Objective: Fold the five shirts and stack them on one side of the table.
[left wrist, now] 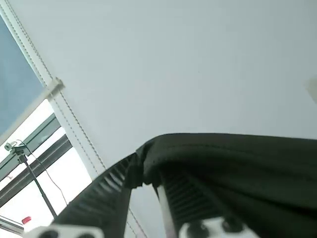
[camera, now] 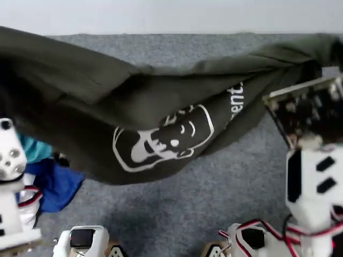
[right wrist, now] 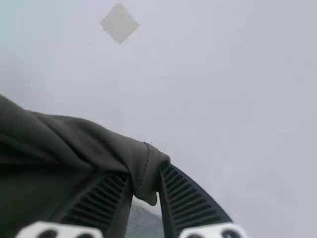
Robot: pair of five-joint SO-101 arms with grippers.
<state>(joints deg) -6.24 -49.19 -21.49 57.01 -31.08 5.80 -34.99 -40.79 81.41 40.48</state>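
Observation:
A dark olive shirt with a white face print hangs stretched above the grey table, held up at both ends. My left gripper is shut on one edge of the olive shirt, its ribbed fingers pinching the cloth, pointing slightly up toward the wall. My right gripper is shut on the opposite edge of the shirt, the hem bunched between its fingers. In the high view the right arm stands at the right with the cloth running to its raised wrist.
A blue shirt and a teal one lie in a heap at the left, next to a white arm base. The grey table surface shows bare beneath the hanging shirt.

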